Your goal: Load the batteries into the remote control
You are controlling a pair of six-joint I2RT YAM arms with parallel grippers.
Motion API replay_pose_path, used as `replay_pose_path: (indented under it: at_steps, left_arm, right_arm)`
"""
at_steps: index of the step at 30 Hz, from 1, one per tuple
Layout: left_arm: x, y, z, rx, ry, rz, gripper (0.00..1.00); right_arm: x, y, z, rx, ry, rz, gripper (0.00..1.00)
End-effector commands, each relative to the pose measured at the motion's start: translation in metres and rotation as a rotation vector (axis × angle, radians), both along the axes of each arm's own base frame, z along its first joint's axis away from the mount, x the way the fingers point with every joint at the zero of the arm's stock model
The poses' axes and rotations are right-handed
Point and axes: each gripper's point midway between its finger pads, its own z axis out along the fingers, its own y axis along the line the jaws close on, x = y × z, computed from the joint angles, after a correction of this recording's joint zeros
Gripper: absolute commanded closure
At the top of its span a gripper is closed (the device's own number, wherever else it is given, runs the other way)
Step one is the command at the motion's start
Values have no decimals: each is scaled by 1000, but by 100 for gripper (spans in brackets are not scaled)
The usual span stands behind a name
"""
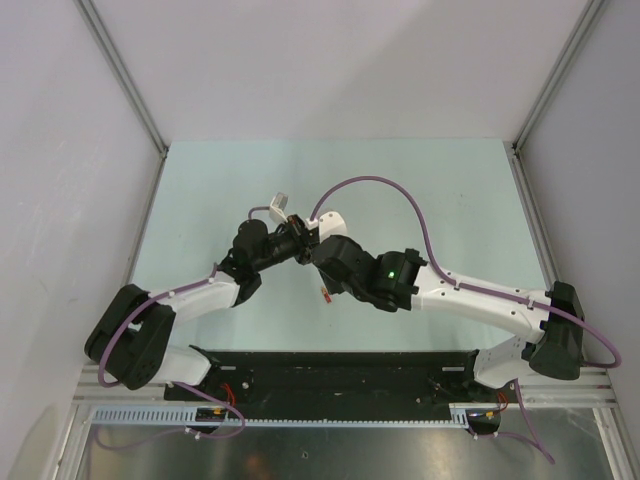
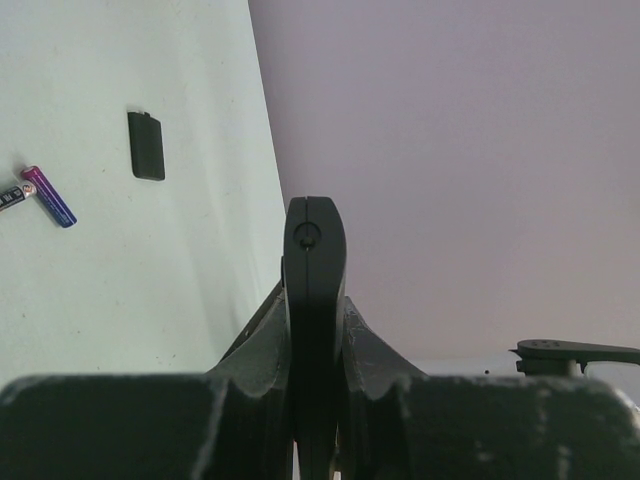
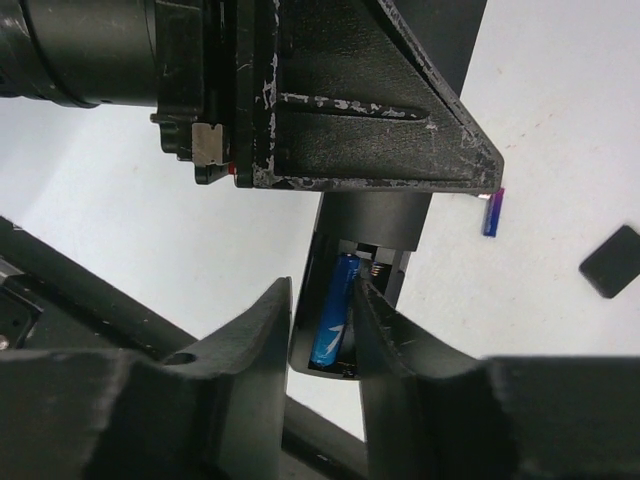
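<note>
My left gripper (image 1: 285,245) is shut on the black remote control (image 2: 315,240), holding it edge-up above the table; it shows in the right wrist view (image 3: 378,222) with its battery slot open. A blue battery (image 3: 335,315) lies in the slot. My right gripper (image 3: 322,290) is open with its fingers straddling the slot end; the right fingertip (image 3: 368,300) rests beside the blue battery. A blue-purple battery (image 2: 48,196) lies on the table and also shows in the right wrist view (image 3: 491,212). A small red-orange battery (image 1: 325,292) lies under the right arm.
The black battery cover (image 2: 146,145) lies flat on the table near the loose battery, also in the right wrist view (image 3: 610,262). Another small dark cylinder (image 2: 10,197) is cut off at the left wrist view's edge. Grey walls enclose the pale green table (image 1: 450,190).
</note>
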Motion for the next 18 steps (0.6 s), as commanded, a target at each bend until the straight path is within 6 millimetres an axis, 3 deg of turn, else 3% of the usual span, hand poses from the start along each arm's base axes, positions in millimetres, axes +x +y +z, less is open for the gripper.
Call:
replay_pose_path:
  at_steps: [1,9,18]
  left_arm:
    - [2,-4,41,-68,-109,-7,100]
    - [1,-3,31,-54,-96,-1,100]
    - [3,-1,24,-42,-87,12,100]
  right_arm:
    - [-1,18,25,107,-8,10,56]
    - [5,5,41,154,-27,-56,39]
    - [0,-26,88,284,-54,-104,25]
